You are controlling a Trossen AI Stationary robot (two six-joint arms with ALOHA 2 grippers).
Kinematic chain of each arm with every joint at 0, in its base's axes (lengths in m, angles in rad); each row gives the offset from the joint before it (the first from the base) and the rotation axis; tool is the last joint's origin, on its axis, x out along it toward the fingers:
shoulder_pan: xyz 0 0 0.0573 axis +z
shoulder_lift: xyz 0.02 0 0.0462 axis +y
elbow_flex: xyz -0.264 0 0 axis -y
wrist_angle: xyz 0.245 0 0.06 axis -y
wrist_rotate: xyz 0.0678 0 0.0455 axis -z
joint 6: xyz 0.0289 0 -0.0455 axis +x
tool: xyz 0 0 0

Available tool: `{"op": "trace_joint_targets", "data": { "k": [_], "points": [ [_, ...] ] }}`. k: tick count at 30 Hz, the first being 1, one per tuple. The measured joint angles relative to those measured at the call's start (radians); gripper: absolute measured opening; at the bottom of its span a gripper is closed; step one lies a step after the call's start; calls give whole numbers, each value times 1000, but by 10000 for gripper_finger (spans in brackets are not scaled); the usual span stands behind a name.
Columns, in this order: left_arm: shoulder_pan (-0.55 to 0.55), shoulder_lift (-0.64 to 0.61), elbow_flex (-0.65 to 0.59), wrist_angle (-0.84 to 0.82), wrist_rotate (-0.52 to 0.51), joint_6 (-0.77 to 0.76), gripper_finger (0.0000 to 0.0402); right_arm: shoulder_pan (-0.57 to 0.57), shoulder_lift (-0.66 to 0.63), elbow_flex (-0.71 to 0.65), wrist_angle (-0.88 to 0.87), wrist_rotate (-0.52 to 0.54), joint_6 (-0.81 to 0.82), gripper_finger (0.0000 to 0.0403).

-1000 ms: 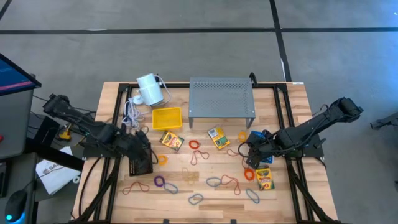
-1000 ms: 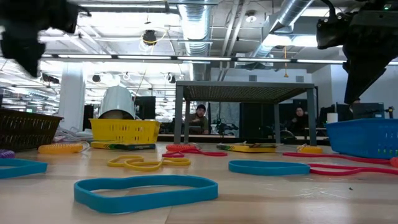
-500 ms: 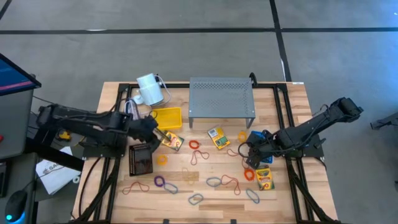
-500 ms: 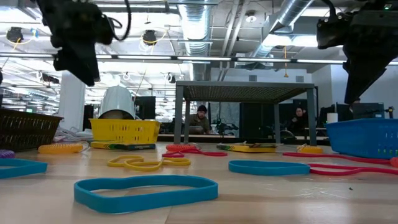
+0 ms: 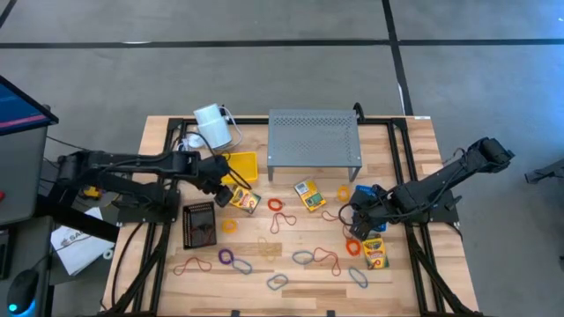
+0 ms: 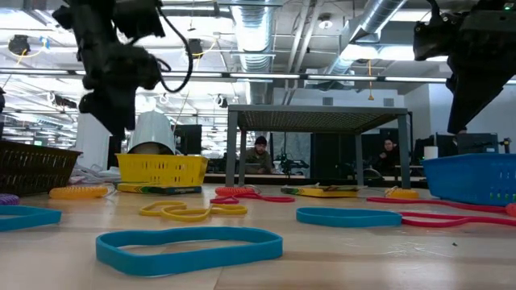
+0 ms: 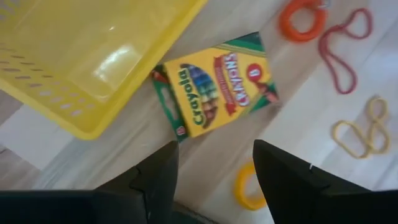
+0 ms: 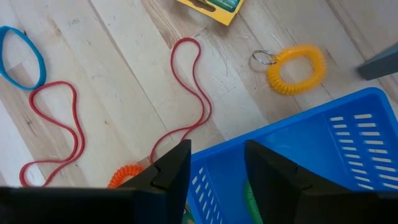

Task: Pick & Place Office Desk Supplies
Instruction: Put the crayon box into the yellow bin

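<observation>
A yellow-green crayon box [image 7: 214,87] lies flat on the wood beside the yellow basket [image 7: 93,50]. My left gripper [image 7: 214,180] hangs open just above it, with nothing between its fingers; the high view shows it [image 5: 222,195] next to that box [image 5: 244,201]. My right gripper [image 8: 217,165] stands open and empty over the rim of the blue basket [image 8: 311,155], at the table's right [image 5: 354,216]. Two more crayon boxes [image 5: 308,194] [image 5: 374,253] and several rubber-band loops [image 5: 304,257] lie flat on the table.
A dark woven basket [image 5: 199,224] stands near the left edge. The grey perforated shelf [image 5: 314,141] and a white cylinder with cord [image 5: 211,126] are at the far side. A yellow coil with a key ring [image 8: 297,68] lies by the blue basket, and an orange coil [image 7: 303,18] beyond the crayon box.
My left gripper has swung from above the dark basket toward the far and right, coming down a little, and now hangs by the yellow basket over the crayon box. The dark basket now shows uncovered.
</observation>
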Motion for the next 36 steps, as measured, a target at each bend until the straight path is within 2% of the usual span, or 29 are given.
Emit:
{"op": "trace_joint_targets", "data": {
  "k": [11, 29, 36],
  "points": [
    [62, 0, -98, 119, 22, 28, 203, 0, 0, 0, 0, 0, -6, 147],
    [62, 0, -226, 288, 25, 26, 202, -1, 0, 0, 0, 1, -6, 147],
    [62, 0, -236, 305, 26, 27, 200, -1, 0, 0, 11, 1, -6, 147]
  ]
}}
